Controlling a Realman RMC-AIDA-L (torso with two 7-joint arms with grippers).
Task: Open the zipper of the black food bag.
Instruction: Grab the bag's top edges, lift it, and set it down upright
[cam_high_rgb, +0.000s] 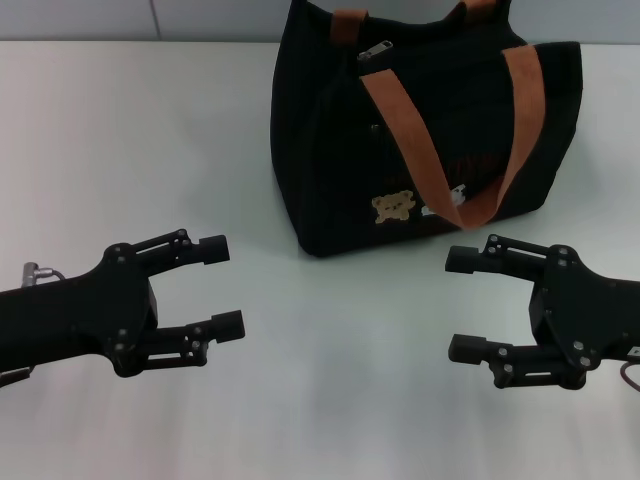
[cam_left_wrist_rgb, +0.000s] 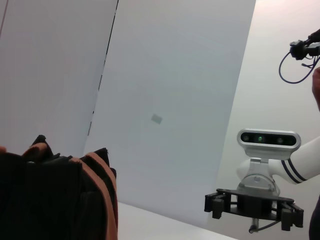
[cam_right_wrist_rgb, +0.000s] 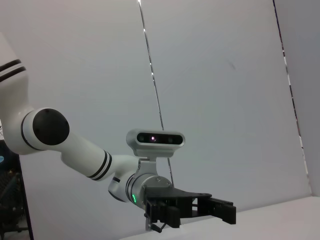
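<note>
Mostly hidden zipper (cam_high_rgb: 375, 50), bag (cam_high_rgb: 330, 150) top cropped.

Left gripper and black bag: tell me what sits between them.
Nothing: head view shows bare white table between the open left gripper and the black bag.

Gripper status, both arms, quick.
Left gripper: open, empty, low over the table, short of the bag.
Right gripper: open, empty, also short of the bag.
</note>
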